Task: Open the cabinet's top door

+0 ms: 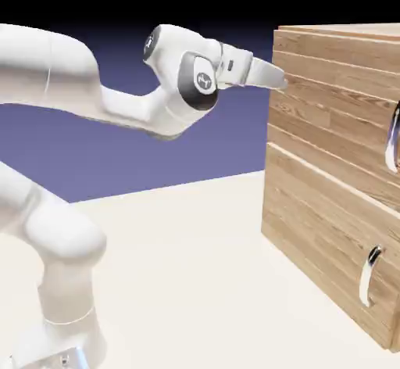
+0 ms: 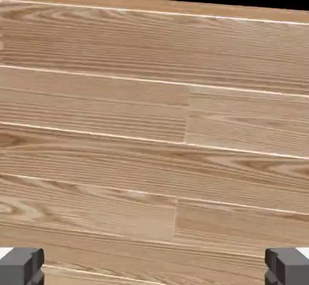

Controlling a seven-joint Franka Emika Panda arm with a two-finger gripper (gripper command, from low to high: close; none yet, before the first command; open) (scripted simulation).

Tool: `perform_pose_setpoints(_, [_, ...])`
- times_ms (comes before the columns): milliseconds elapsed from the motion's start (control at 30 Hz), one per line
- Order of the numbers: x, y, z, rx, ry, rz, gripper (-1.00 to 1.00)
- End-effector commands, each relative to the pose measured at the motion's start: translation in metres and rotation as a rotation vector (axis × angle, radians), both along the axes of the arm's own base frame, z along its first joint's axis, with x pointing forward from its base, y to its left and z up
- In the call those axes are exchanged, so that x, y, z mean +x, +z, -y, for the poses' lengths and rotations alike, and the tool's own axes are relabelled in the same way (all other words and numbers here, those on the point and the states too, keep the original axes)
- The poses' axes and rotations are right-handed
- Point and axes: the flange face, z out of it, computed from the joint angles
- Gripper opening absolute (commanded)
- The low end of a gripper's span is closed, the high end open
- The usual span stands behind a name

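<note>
Gripper [image 1: 280,80], fingers wide apart w/ nothing between, sits by the cabinet [image 1: 328,203] near edge of the top door [image 1: 336,117], well apart from its chrome handle [image 1: 391,137], so it'd prob. hit bare planks instead.

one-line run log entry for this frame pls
phase: approach | claw: open, empty, at the top door's left edge | handle: not reached | top door: shut | hand view: wood planks only
</note>
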Motion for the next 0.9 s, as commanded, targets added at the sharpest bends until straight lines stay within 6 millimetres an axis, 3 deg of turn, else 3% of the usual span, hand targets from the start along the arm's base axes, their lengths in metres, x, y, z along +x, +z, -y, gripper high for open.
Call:
perform_pose_setpoints(0, [-0.001, 0.004, 0.004, 0.003, 0.001, 0.016, 0.0])
perform_pose_setpoints(233, [-0.002, 0.021, 0.034, 0.025, -0.002, 0.12, 0.0])
perform_pose_setpoints(433, [0.004, 0.022, 0.065, 0.047, -0.011, 0.192, 0.0])
perform_pose_setpoints(667, [0.02, 0.007, 0.106, 0.072, -0.028, 0.253, 0.0])
perform_pose_setpoints(867, [0.041, -0.02, 0.142, 0.089, -0.045, 0.283, 0.0])
